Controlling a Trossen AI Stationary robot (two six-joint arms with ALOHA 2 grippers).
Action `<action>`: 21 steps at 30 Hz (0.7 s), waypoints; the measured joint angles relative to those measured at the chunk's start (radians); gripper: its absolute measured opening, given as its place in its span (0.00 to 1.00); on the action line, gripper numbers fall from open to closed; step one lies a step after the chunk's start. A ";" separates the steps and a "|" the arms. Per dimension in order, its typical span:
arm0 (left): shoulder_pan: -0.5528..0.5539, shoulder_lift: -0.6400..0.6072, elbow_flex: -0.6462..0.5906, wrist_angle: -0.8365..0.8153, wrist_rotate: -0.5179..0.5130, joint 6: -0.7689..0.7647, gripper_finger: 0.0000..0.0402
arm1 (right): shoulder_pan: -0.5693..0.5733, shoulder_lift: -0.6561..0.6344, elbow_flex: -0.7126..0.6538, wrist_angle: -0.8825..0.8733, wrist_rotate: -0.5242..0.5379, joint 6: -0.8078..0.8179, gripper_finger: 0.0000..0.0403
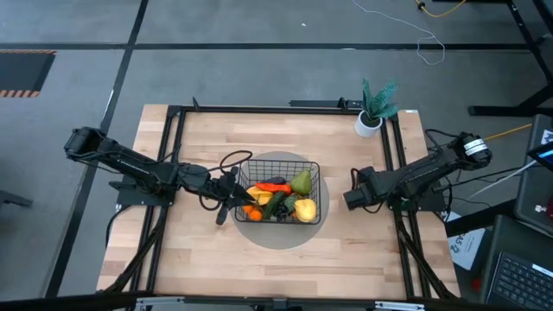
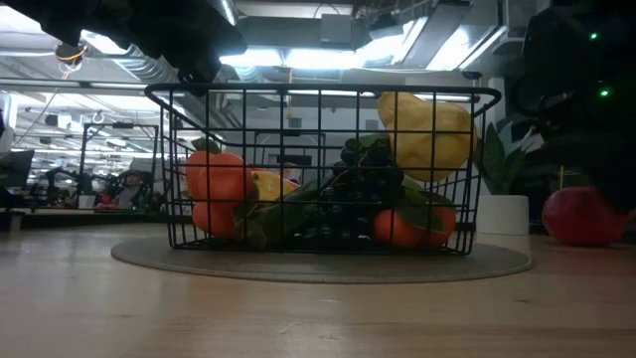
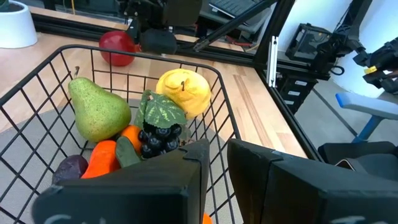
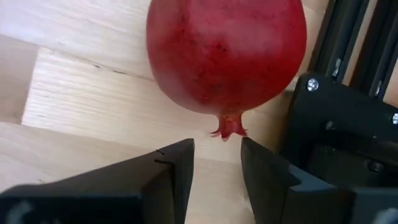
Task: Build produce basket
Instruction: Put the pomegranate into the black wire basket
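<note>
The black wire basket (image 1: 316, 169) stands on a grey round mat (image 1: 281, 238) at mid-table. In it lie a green pear (image 3: 96, 109), a yellow fruit (image 3: 183, 90), dark grapes (image 3: 158, 137), orange pieces (image 3: 102, 158) and a purple eggplant (image 3: 71, 168). My left gripper (image 1: 226, 206) hovers at the basket's left side, just above the rim, fingers shut to a slit (image 3: 217, 162). A red fruit (image 4: 227, 56) rests on the table right of the basket. My right gripper (image 4: 217, 155) points at its small crown (image 4: 230, 127), narrowly open and just short of it.
A teal plant in a white pot (image 1: 376, 108) stands at the far right corner of the table. Black frame rails (image 1: 173, 173) run along the table's left, right and far sides. Bare wood lies in front of the mat (image 2: 318, 318).
</note>
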 joint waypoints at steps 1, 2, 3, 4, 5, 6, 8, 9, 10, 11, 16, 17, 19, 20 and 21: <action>0.000 0.000 0.000 0.000 0.000 0.000 0.11 | 0.000 0.000 0.000 -0.002 -0.007 -0.001 0.31; 0.000 0.000 0.000 0.000 0.000 0.000 0.11 | 0.000 0.000 0.000 -0.008 -0.009 -0.005 0.31; 0.000 0.000 0.000 0.000 0.000 0.000 0.11 | 0.000 0.000 0.000 -0.022 -0.010 -0.012 0.31; 0.000 0.000 0.000 0.000 0.000 0.000 0.11 | 0.000 0.000 0.000 -0.034 -0.012 -0.015 0.31; 0.000 0.000 0.000 0.000 0.000 0.000 0.11 | 0.000 0.000 0.001 -0.038 -0.013 -0.018 0.31; 0.000 0.000 0.000 0.000 0.000 0.000 0.11 | 0.000 0.000 0.002 -0.041 -0.012 -0.020 0.31; 0.000 0.000 0.000 0.000 0.000 0.000 0.11 | 0.000 0.000 0.002 -0.040 -0.013 -0.041 0.31; 0.000 0.000 0.000 0.000 0.000 0.000 0.11 | 0.000 0.000 0.002 -0.037 -0.012 -0.051 0.31; 0.000 0.000 0.000 0.000 0.000 0.000 0.11 | 0.000 0.000 0.001 -0.028 -0.012 -0.063 0.31; 0.000 0.000 0.000 0.000 0.000 0.000 0.11 | 0.000 0.000 0.001 -0.012 -0.010 -0.072 0.31; 0.000 0.000 0.000 0.000 0.000 0.000 0.11 | -0.001 0.000 -0.005 0.002 0.006 -0.120 0.31; 0.000 0.000 0.000 0.000 0.000 0.000 0.11 | -0.004 0.000 -0.006 0.001 0.011 -0.120 0.31; 0.000 0.000 0.000 0.000 0.000 0.000 0.11 | -0.014 0.000 -0.006 0.001 0.013 -0.120 0.31; 0.000 0.000 0.000 0.000 0.000 0.000 0.11 | -0.020 0.000 -0.006 0.001 0.014 -0.120 0.31; 0.000 0.000 0.000 0.000 0.000 0.000 0.11 | -0.027 0.000 -0.006 0.001 0.014 -0.121 0.31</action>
